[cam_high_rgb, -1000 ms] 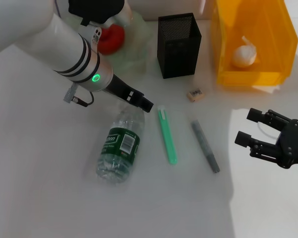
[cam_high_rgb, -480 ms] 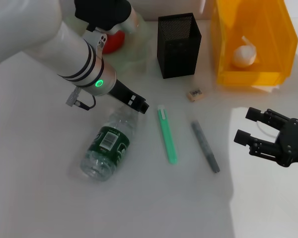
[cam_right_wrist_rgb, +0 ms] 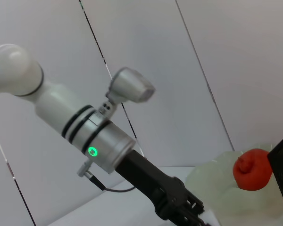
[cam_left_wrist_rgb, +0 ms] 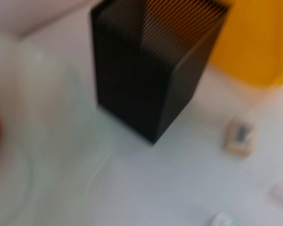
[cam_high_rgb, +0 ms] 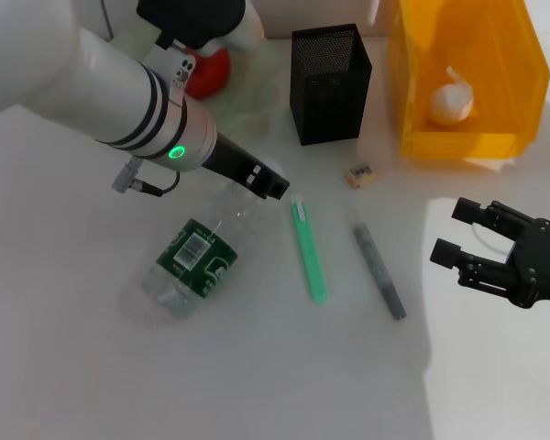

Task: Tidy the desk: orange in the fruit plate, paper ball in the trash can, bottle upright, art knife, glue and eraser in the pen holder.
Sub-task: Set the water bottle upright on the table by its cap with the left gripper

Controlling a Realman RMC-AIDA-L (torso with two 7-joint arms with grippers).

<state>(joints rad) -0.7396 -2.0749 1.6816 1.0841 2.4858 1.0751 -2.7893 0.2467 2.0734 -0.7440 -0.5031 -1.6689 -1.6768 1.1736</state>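
The bottle lies on its side, with its neck end under my left gripper, which is shut on it. The orange sits in the fruit plate, partly hidden by my left arm. Inside the trash can rests the paper ball. The pen holder stands upright at the back. The eraser, the green art knife and the grey glue stick lie on the table. My right gripper hovers open at the right, holding nothing.
The left wrist view shows the pen holder close by, with the eraser and the trash can beyond it. The right wrist view shows my left arm and the orange in the plate.
The bottle's base has swung to the left while its neck stayed at my left gripper, which shifted slightly right. The right gripper has not moved.
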